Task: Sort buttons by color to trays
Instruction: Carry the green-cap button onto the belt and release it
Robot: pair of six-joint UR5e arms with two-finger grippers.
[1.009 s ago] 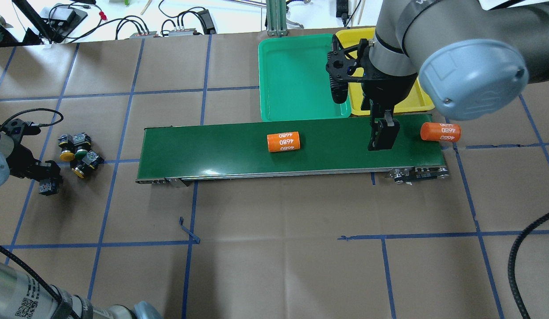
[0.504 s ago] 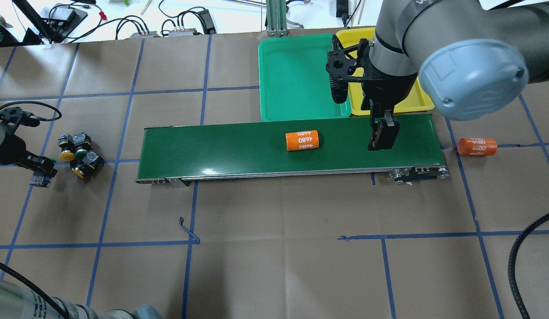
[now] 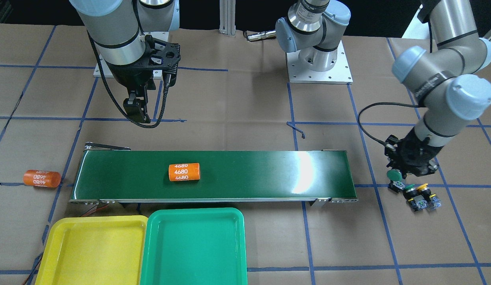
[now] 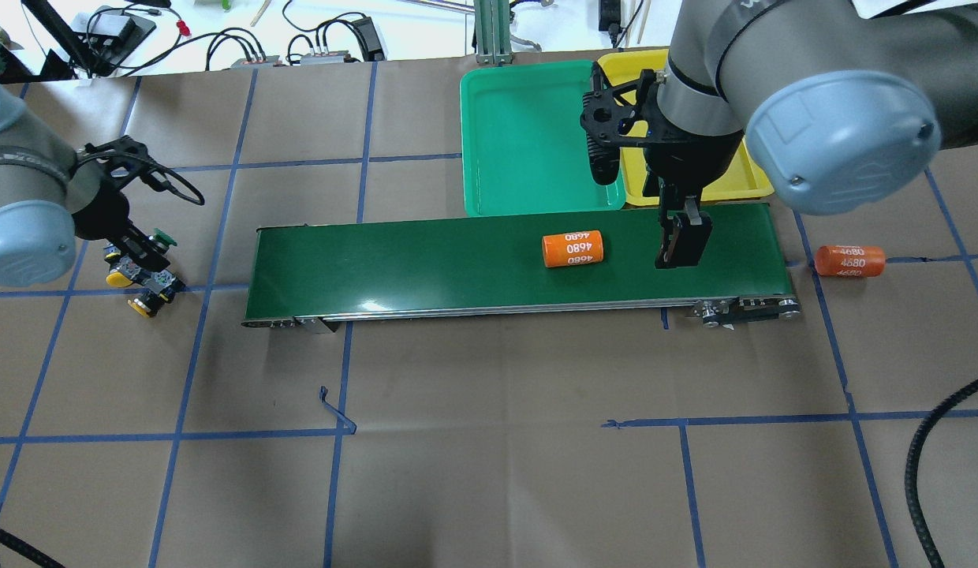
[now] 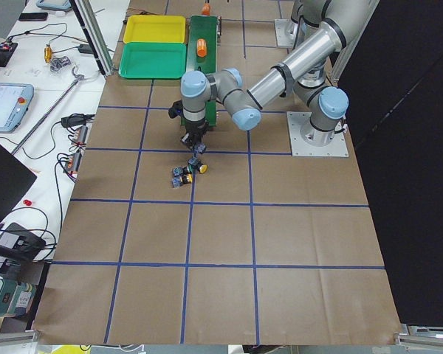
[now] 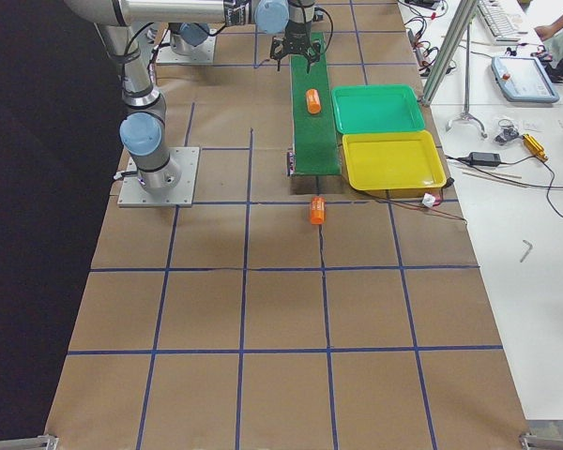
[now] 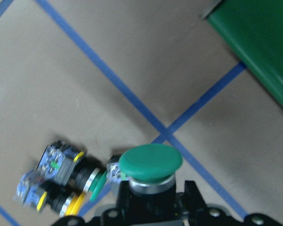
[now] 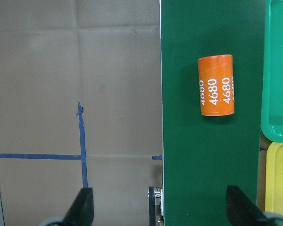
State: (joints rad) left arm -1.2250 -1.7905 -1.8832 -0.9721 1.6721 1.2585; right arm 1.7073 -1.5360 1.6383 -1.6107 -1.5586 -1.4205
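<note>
By the left edge of the tabletop (image 4: 489,473), L gripper (image 7: 153,189) clamps a green button (image 7: 151,162); we shd carry it across to the belt, clear of the other buttons (image 7: 61,179). R gripper (image 8: 162,207) hangs open.

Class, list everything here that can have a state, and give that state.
left gripper: shut on green button
right gripper: open, empty
green tray: empty
yellow tray: empty
belt cylinder: lying on its side
off-belt cylinder: on its side on table
other buttons: loose on table
</note>
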